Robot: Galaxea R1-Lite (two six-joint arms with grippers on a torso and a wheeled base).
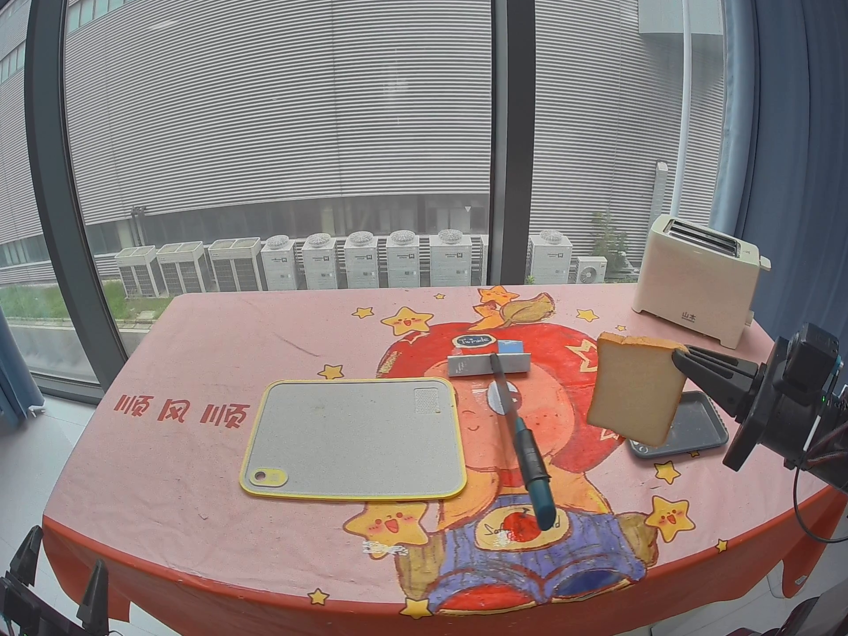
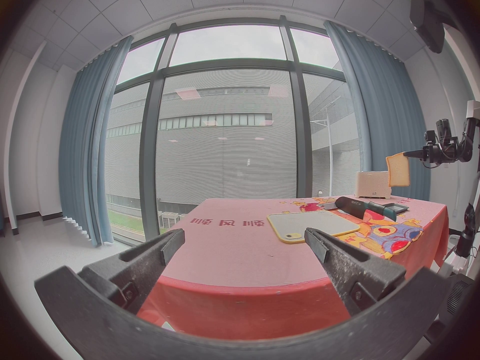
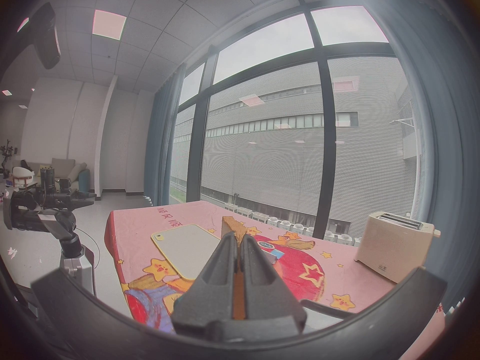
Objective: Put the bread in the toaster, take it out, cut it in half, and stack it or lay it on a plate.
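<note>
Head view: the right gripper (image 1: 685, 362) pinches the bread (image 1: 636, 388) upright in the air, just in front of the toaster (image 1: 698, 280), over a tray (image 1: 702, 424). Knife (image 1: 523, 439) and board (image 1: 353, 437) lie farther from the toaster on the tabletop (image 1: 177, 373). Left gripper (image 2: 245, 238) is spread, well apart from the toaster.

The pink-clothed worktop (image 1: 203, 346) carries a cutting board (image 1: 353, 439) at nine o'clock, a knife (image 1: 530, 461) at centre, a tray (image 1: 698, 426) at three, a toaster (image 1: 698, 280) at two.

Cutting board (image 1: 353, 437) is laid left of knife (image 1: 521, 439), tray (image 1: 693, 427) right; toaster (image 1: 700, 280) is set behind tray, bread (image 1: 636, 388) held up near tray.
</note>
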